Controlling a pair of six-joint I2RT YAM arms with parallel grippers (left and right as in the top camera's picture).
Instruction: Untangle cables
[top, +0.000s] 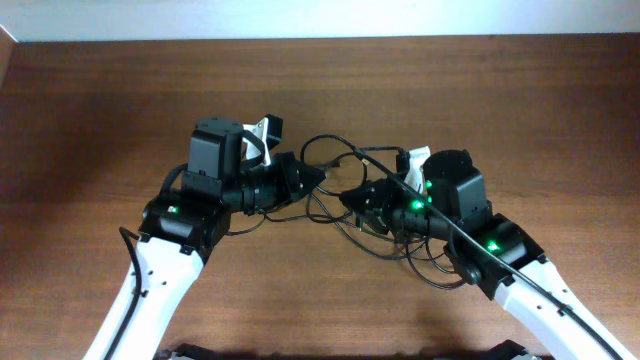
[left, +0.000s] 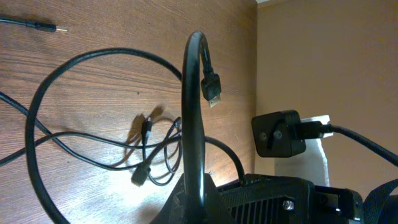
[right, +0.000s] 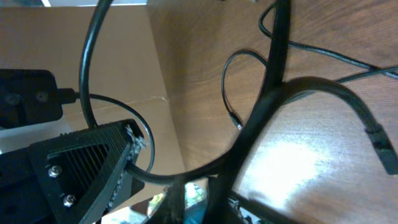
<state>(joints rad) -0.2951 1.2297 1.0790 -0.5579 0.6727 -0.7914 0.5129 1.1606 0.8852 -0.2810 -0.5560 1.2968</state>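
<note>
- Two grippers are at work mid-untangle: your left gripper is pressed together on one strand of the cables. That strand rises from it in an arch ending in a free-hanging plug.
- Your right gripper sits just beside the left gripper, tips nearly facing. It seems to be just opening at a strand, though its wrist view is blurred at the fingers.
- The rest of the cables lie in loose, crossing loops on the table under and just beyond the left gripper. A smaller bunch sits near its tip.
- This looks like the pulling-apart step, with little separated so far.
- Next, you will probably need to draw the right gripper away from the left gripper, slowly. Watch that the arched strand slides through the loops rather than cinching them.
- The table is bare brown wood grain with some glare. A plain beige wall stands past the table edge, well beyond the left gripper.
</note>
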